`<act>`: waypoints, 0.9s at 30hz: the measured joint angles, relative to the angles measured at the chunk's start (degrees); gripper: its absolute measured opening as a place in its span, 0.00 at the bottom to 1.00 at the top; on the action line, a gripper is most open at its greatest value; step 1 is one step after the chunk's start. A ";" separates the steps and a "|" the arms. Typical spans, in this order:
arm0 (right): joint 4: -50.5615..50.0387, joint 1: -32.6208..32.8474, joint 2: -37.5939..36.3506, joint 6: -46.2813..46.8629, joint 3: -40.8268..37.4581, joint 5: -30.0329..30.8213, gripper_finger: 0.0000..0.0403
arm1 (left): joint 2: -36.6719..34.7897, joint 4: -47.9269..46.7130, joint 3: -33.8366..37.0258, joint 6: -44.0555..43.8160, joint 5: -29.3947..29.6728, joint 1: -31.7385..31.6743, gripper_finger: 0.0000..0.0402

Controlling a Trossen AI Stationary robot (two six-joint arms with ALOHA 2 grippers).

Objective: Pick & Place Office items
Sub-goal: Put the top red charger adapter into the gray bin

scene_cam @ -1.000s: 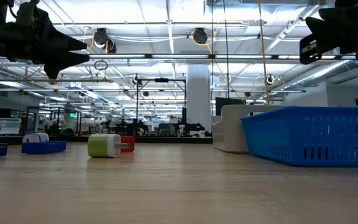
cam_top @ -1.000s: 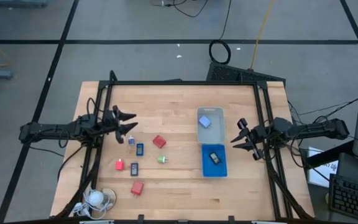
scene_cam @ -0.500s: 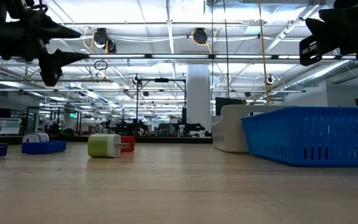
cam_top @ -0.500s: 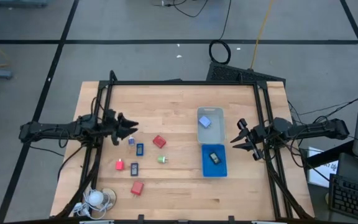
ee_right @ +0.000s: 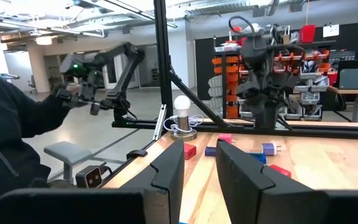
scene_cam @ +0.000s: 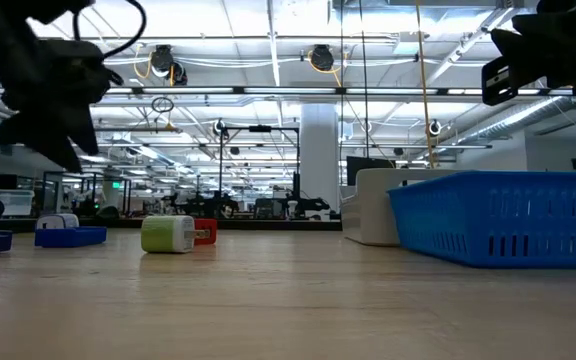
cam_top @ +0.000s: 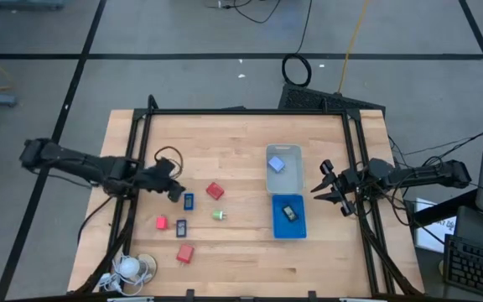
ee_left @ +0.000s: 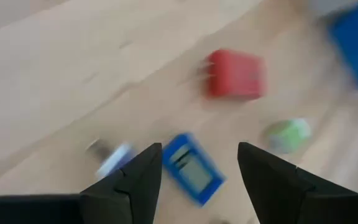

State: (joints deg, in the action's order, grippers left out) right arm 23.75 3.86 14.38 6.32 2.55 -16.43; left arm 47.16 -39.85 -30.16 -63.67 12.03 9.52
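So far two office items sit in the trays (cam_top: 288, 189) at middle right, seven wait at lower left, the open left gripper (cam_top: 174, 191) hovers over them, the right gripper (cam_top: 325, 189) is closed

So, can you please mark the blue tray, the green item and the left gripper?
blue tray (cam_top: 277, 225): high view, bare floor near its left wall.
green item (cam_top: 218, 215): high view, its middle.
left gripper (ee_left: 199, 163): left wrist view, midway between its fingertips.

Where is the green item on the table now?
In the high view the green item lies near the table's middle, between the red block and the blue tray.
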 joint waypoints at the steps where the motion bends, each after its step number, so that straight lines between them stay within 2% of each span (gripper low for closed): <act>1: 0.00 0.00 -0.01 0.03 0.00 0.00 0.21 | 2.11 -2.76 -2.02 -1.79 0.51 -0.02 0.53; 6: -0.04 0.00 0.01 0.71 0.00 0.00 0.21 | 10.51 -5.41 -8.37 -5.32 1.05 -0.02 0.53; 14: -0.04 0.00 -0.01 0.97 0.00 -0.11 0.21 | 19.13 -3.97 -9.88 -1.49 0.95 -0.88 0.53; 20: -0.04 0.00 0.01 0.34 0.00 -0.13 0.21 | 21.59 5.32 -9.90 10.94 0.99 -1.25 0.53; 27: -0.37 0.00 0.01 0.47 0.00 -0.15 0.21 | 21.81 11.92 -9.90 16.62 1.12 -1.25 0.53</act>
State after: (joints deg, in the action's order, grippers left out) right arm 23.37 3.86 14.39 6.78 2.55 -16.58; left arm 68.97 -27.92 -40.05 -47.05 13.15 8.27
